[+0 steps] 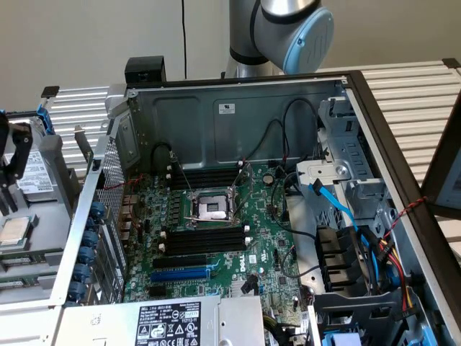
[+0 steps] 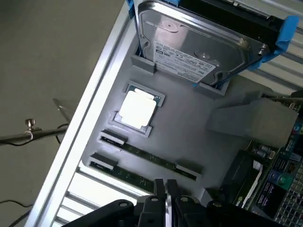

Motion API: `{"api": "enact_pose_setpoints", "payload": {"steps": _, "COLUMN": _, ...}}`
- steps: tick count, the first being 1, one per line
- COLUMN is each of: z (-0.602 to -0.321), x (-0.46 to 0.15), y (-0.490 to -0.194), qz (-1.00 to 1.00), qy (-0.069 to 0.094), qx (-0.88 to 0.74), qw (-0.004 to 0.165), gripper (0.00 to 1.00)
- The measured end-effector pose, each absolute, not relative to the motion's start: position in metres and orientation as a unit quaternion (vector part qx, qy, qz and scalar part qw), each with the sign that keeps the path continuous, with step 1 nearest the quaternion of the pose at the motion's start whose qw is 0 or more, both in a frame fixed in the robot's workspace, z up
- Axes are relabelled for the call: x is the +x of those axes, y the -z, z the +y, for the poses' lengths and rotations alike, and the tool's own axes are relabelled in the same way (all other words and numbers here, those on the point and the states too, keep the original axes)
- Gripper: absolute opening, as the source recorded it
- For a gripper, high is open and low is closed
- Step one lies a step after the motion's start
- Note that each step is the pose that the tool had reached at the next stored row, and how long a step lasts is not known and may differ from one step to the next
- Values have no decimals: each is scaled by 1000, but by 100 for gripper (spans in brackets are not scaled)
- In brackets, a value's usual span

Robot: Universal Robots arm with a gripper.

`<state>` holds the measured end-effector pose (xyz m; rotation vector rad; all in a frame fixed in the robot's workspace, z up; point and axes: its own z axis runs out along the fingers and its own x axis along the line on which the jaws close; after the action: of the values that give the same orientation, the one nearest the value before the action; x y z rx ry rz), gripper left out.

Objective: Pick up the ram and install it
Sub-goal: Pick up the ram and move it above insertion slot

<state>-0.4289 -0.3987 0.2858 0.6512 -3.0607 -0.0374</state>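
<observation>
Two green ram sticks lie side by side in holders on a grey tray: one ram stick is nearer the processor chip, the other ram stick nearer the tray's edge. My gripper hovers over the far end of the outer stick. Its black fingers stand a thin gap apart with nothing between them. In the exterior view the gripper hangs at the left edge, over the tray and outside the case. The motherboard lies in the open case with empty black memory slots beside the socket.
A hard drive in a blue bracket and a processor chip share the tray. A grey block stands on the tray by the case wall. Inside the case are a blue expansion slot, cables and a drive cage.
</observation>
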Motion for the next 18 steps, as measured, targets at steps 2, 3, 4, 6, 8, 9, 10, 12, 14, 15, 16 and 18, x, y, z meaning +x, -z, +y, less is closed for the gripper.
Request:
{"api": "enact_pose_setpoints", "payload": {"steps": 2, "z": -399, "x": -429, "y": -284, "qz": -974, "qy": 12, "qx": 226, "qw": 6, "gripper": 24}}
{"api": "enact_pose_setpoints", "payload": {"steps": 3, "z": -399, "x": -429, "y": -283, "qz": -972, "qy": 12, "qx": 235, "qw": 6, "gripper": 24}}
{"api": "enact_pose_setpoints", "payload": {"steps": 4, "z": -399, "x": -429, "y": -282, "qz": -970, "qy": 12, "qx": 244, "qw": 7, "gripper": 24}}
{"api": "enact_pose_setpoints", "payload": {"steps": 6, "z": -399, "x": -429, "y": -280, "qz": -965, "qy": 12, "qx": 261, "qw": 7, "gripper": 24}}
{"api": "enact_pose_setpoints", "payload": {"steps": 8, "z": -399, "x": -429, "y": -278, "qz": -960, "qy": 11, "qx": 279, "qw": 7, "gripper": 26}}
{"api": "enact_pose_setpoints", "payload": {"steps": 9, "z": -399, "x": -429, "y": -277, "qz": -958, "qy": 11, "qx": 288, "qw": 7, "gripper": 26}}
{"api": "enact_pose_setpoints", "payload": {"steps": 10, "z": -399, "x": -429, "y": -276, "qz": -955, "qy": 11, "qx": 297, "qw": 7, "gripper": 26}}
{"api": "enact_pose_setpoints", "payload": {"steps": 12, "z": -399, "x": -429, "y": -274, "qz": -949, "qy": 11, "qx": 314, "qw": 7, "gripper": 33}}
{"api": "enact_pose_setpoints", "payload": {"steps": 14, "z": -399, "x": -429, "y": -271, "qz": -944, "qy": 11, "qx": 331, "qw": 8, "gripper": 33}}
{"api": "enact_pose_setpoints", "payload": {"steps": 15, "z": -399, "x": -429, "y": -270, "qz": -941, "qy": 11, "qx": 339, "qw": 8, "gripper": 33}}
{"api": "enact_pose_setpoints", "payload": {"steps": 16, "z": -399, "x": -429, "y": -269, "qz": -937, "qy": 11, "qx": 348, "qw": 8, "gripper": 33}}
{"api": "enact_pose_setpoints", "payload": {"steps": 18, "z": -399, "x": -429, "y": -267, "qz": -931, "qy": 11, "qx": 365, "qw": 8, "gripper": 33}}
